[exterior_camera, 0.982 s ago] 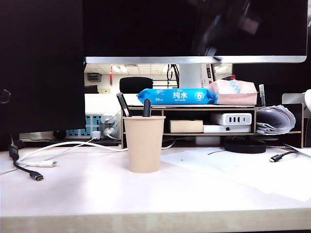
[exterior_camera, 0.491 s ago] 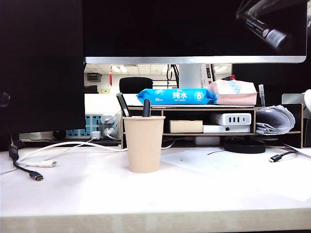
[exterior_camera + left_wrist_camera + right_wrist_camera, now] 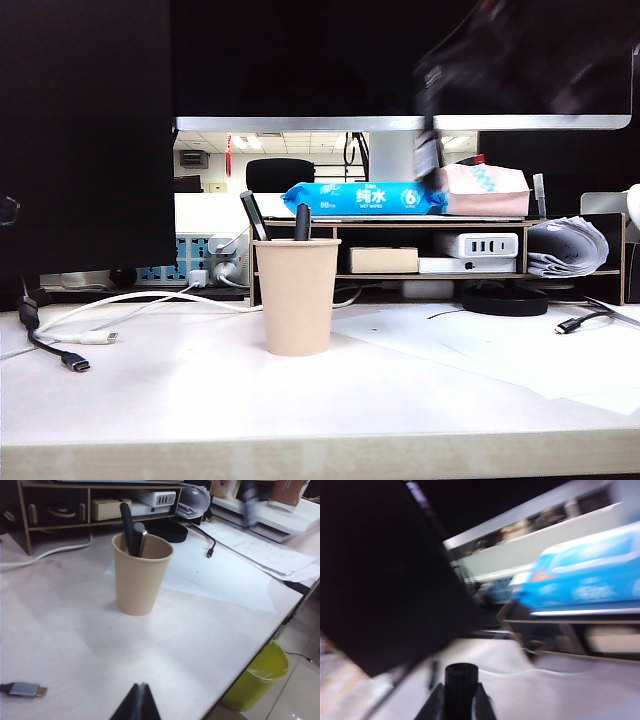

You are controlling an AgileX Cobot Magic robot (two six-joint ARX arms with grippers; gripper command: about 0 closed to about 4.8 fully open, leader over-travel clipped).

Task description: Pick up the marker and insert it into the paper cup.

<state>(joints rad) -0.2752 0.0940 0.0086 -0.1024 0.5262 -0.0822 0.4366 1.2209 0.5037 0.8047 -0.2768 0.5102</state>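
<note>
The right hand (image 3: 459,700) is clamped on the thick black cylindrical marker (image 3: 460,687); in the right wrist view its two fingers (image 3: 436,705) press against either side of the barrel, whose round end points out ahead; in the exterior view this right hand (image 3: 437,64) is a dark blur high on the right, up in front of the black monitor (image 3: 400,60), with the marker (image 3: 428,155) hanging down from it as a pale smear, well above and to the right of the cup; the blur hides how the marker is tilted.

The left hand (image 3: 138,705) shows only as two dark tips meeting in a point at the near edge of the left wrist view; the tips are together, nothing between them, held over the pale wooden bench (image 3: 75,645) and well apart from the cup.

The plain beige tapered paper cup (image 3: 296,297) stands upright on the bench (image 3: 300,400), left of centre; it holds two thin dark pens (image 3: 300,222) that lean against its rim and stick up past it; the left wrist view shows the same cup (image 3: 139,577) with the pens (image 3: 132,532) inside, just beside white paper sheets (image 3: 220,575); the marker is not in the cup.

Behind the cup, a low wooden shelf (image 3: 440,272) carries a blue packet of wet wipes (image 3: 362,198); beside the bench, on the floor, stands a yellow-green bin (image 3: 257,675); its contents cannot be made out.
</note>
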